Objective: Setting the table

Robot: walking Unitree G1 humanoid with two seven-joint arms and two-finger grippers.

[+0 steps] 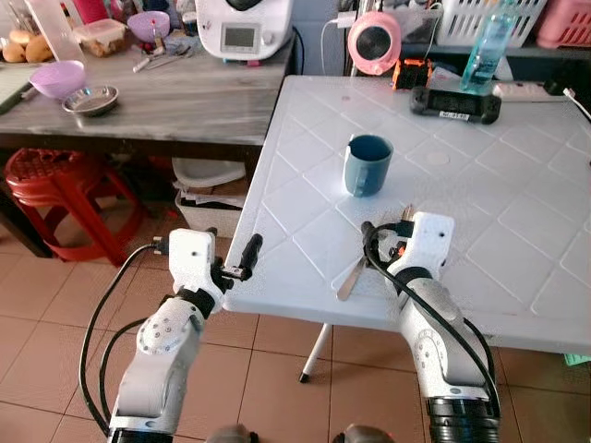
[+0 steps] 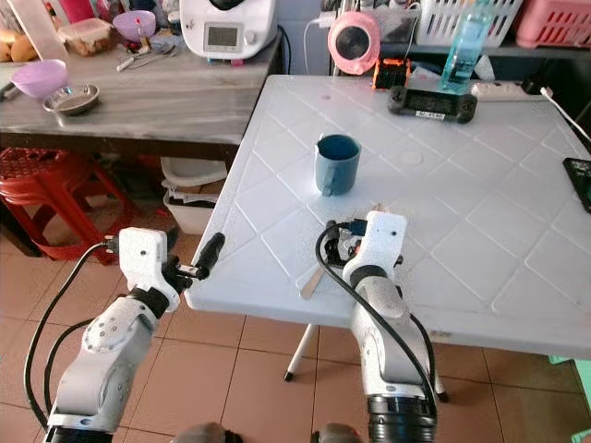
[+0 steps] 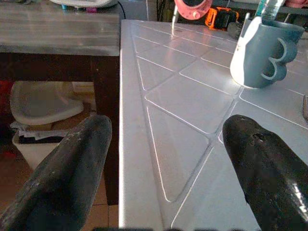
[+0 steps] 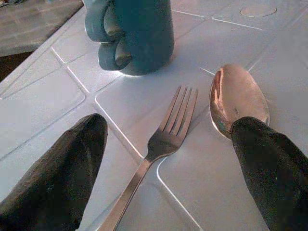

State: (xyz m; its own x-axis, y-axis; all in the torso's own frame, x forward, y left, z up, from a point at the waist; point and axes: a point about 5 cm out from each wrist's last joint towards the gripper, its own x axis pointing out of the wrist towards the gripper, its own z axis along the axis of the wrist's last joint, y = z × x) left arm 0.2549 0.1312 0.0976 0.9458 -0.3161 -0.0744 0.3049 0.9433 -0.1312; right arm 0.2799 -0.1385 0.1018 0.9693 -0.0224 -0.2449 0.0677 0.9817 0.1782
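The fork (image 4: 163, 139) lies flat on the white plastic table (image 1: 517, 231), tines toward the blue mug (image 1: 367, 164), with the spoon (image 4: 236, 98) just beside it, bowl up. Both sit near the table's front edge, a little short of the mug. As thin metal cutlery they are probably light, stiff and slick, and lying flush on the ribbed tabletop they leave little to get under; the best hold looks to be across the narrow handle, pinched from the sides, since the tines or the polished bowl would likely slide out.

The right gripper (image 4: 168, 159) hangs low over the cutlery with its fingers spread wide and nothing gripped between them. One finger (image 4: 57, 168) stands to the outer side of the fork, and the other (image 4: 274, 168) covers the spoon's neck, though contact cannot be told. The fork's handle runs up through the gap.

The left gripper (image 3: 163, 159) waits at the table's left front edge, its fingers likewise well apart and empty, one beyond the edge and one above the surface. Further back stand a water bottle (image 1: 485, 46) and a pink fan (image 1: 374, 41).
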